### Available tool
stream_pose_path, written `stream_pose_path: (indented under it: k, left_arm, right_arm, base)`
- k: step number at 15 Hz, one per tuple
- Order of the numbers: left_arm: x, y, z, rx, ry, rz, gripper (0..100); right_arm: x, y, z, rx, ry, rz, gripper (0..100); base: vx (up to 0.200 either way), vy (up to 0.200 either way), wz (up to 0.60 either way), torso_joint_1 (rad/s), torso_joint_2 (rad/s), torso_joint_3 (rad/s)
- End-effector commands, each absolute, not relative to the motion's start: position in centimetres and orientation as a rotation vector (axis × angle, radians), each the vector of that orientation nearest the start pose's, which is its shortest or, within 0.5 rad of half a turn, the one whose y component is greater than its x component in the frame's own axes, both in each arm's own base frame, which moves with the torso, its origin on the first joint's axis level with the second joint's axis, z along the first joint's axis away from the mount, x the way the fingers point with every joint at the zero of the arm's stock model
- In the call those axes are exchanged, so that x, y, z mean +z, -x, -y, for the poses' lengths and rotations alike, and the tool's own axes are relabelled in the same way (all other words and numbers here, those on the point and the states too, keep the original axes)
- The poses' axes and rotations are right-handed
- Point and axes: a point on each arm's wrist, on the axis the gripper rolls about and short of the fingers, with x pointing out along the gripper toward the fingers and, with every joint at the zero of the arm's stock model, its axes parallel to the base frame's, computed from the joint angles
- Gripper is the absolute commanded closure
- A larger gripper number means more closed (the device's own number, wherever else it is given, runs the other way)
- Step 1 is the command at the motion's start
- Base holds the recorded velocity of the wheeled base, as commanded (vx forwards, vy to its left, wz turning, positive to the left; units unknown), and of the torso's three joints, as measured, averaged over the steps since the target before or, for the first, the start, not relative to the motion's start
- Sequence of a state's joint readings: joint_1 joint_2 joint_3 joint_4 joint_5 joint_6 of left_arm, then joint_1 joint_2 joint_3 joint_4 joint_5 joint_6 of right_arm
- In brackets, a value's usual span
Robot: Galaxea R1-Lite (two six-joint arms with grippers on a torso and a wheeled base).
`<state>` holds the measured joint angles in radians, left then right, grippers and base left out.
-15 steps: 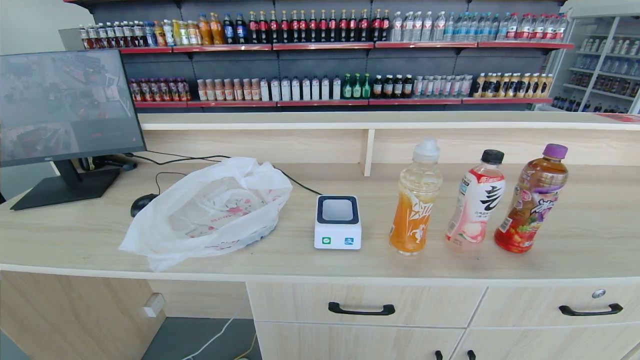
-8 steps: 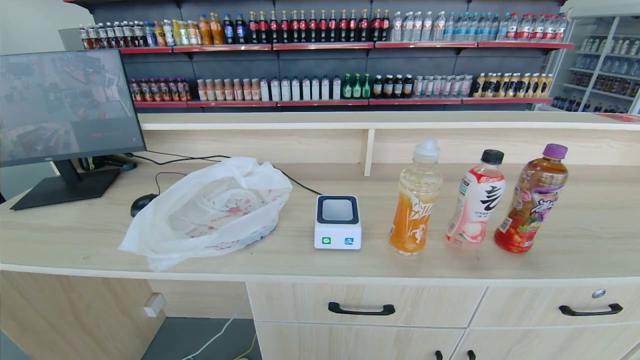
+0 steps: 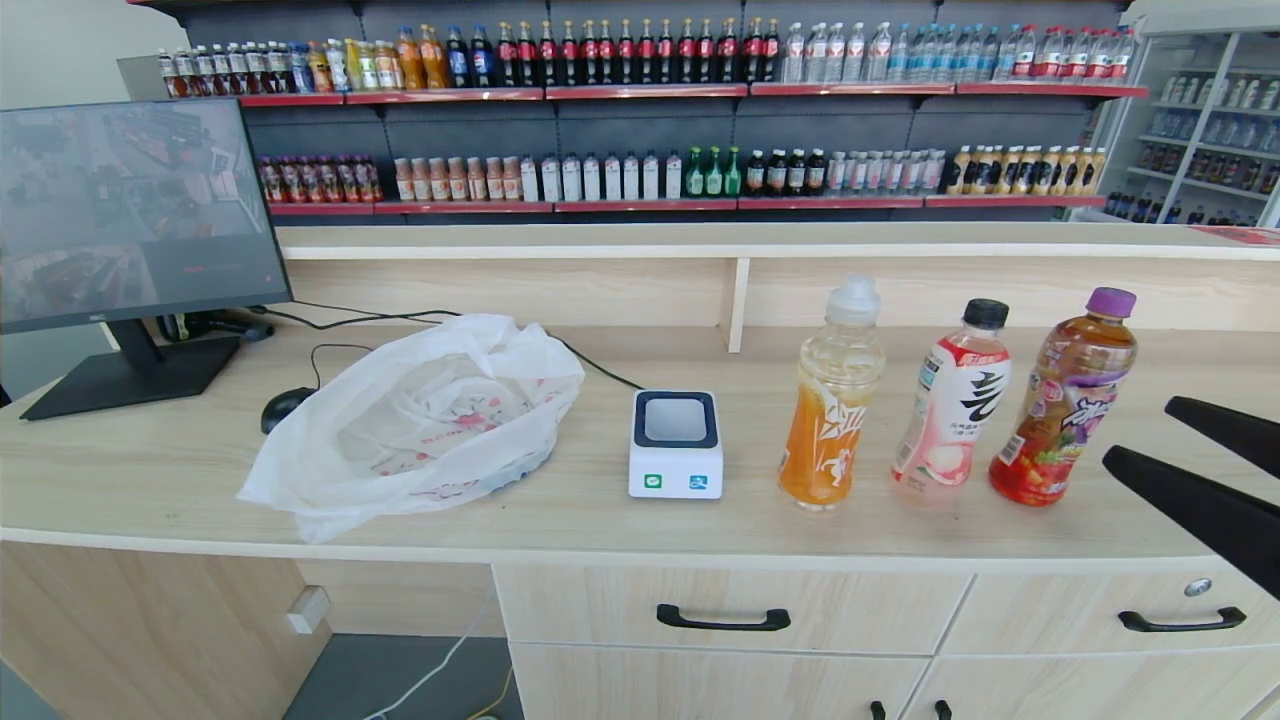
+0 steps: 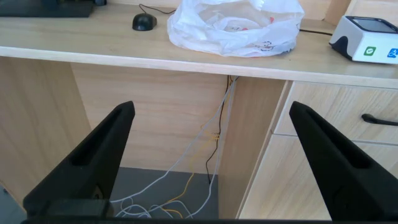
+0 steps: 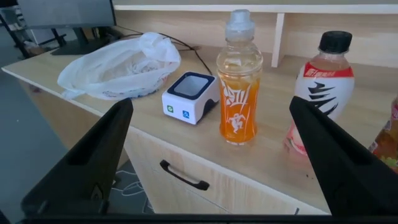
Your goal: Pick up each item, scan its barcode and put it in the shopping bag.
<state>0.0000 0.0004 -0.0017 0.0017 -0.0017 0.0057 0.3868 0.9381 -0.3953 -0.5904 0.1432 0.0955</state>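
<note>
Three bottles stand in a row on the wooden counter [image 3: 640, 530]: an orange drink with a clear cap [image 3: 831, 400] [image 5: 239, 78], a pink-and-white bottle with a black cap [image 3: 952, 400] [image 5: 314, 90], and a red drink with a purple cap [image 3: 1065, 400]. Left of them sits the white barcode scanner [image 3: 675, 443] [image 5: 189, 98] [image 4: 367, 38]. Further left lies the white plastic shopping bag [image 3: 420, 420] [image 4: 233, 26] [image 5: 121, 67]. My right gripper [image 3: 1150, 435] is open, at the counter's right end, just right of the purple-capped bottle. My left gripper [image 4: 211, 124] is open, below the counter's front edge.
A monitor [image 3: 130, 215] stands at the counter's far left, with a black mouse [image 3: 283, 407] and cables beside the bag. Drawers with black handles [image 3: 722, 620] are under the counter. Shelves of bottles [image 3: 640, 60] fill the wall behind.
My right gripper has come into the head view at the right edge, near the purple-capped bottle. Bottles, scanner and bag have not moved.
</note>
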Motion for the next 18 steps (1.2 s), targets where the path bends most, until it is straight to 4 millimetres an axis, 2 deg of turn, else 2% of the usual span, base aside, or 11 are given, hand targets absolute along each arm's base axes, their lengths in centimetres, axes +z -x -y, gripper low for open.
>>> stream_pose_path:
  k: [1, 3, 6, 8, 9, 10, 12, 14, 18]
  left_arm:
    - [7.6, 2.3, 0.0, -0.002, -0.006, 0.000, 0]
    - [7.6, 2.3, 0.0, -0.002, -0.006, 0.000, 0]
    - [7.6, 2.3, 0.0, -0.002, -0.006, 0.000, 0]
    - [7.6, 2.3, 0.0, 0.000, -0.006, 0.000, 0]
    - [7.6, 2.3, 0.0, -0.002, -0.006, 0.000, 0]
    - [7.6, 2.3, 0.0, 0.000, -0.006, 0.000, 0]
    - [7.6, 2.3, 0.0, -0.002, -0.005, 0.000, 0]
    - [7.6, 2.3, 0.0, -0.003, -0.006, 0.000, 0]
    - [7.6, 2.3, 0.0, -0.002, -0.006, 0.000, 0]
  right_arm:
    - [21.7, -12.6, -5.9, 0.553, -0.109, -0.041, 0]
    - [21.7, -13.9, -6.7, 0.551, -0.080, -0.037, 0]
    - [21.0, -16.8, -8.6, 0.542, -0.063, -0.034, 0]
    - [19.9, -18.5, -10.7, 0.515, -0.059, -0.032, 0]
    - [18.6, -19.7, -12.6, 0.475, -0.062, -0.018, 0]
    - [18.0, -20.4, -13.7, 0.455, -0.070, 0.022, 0]
    - [17.1, -21.2, -14.3, 0.435, -0.012, 0.066, 0]
    - [15.9, -21.2, -15.4, 0.403, 0.021, 0.036, 0]
    - [15.3, -21.3, -15.9, 0.282, 0.027, 0.024, 0]
  base:
    - [0.000, 0.000, 0.00, 0.000, 0.00, 0.000]
    - [0.000, 0.000, 0.00, 0.000, 0.00, 0.000]
    - [0.000, 0.000, 0.00, 0.000, 0.00, 0.000]
    - [0.000, 0.000, 0.00, 0.000, 0.00, 0.000]
    - [0.000, 0.000, 0.00, 0.000, 0.00, 0.000]
    - [0.000, 0.000, 0.00, 0.000, 0.00, 0.000]
    - [0.000, 0.000, 0.00, 0.000, 0.00, 0.000]
    - [0.000, 0.000, 0.00, 0.000, 0.00, 0.000]
    - [0.000, 0.000, 0.00, 0.000, 0.00, 0.000]
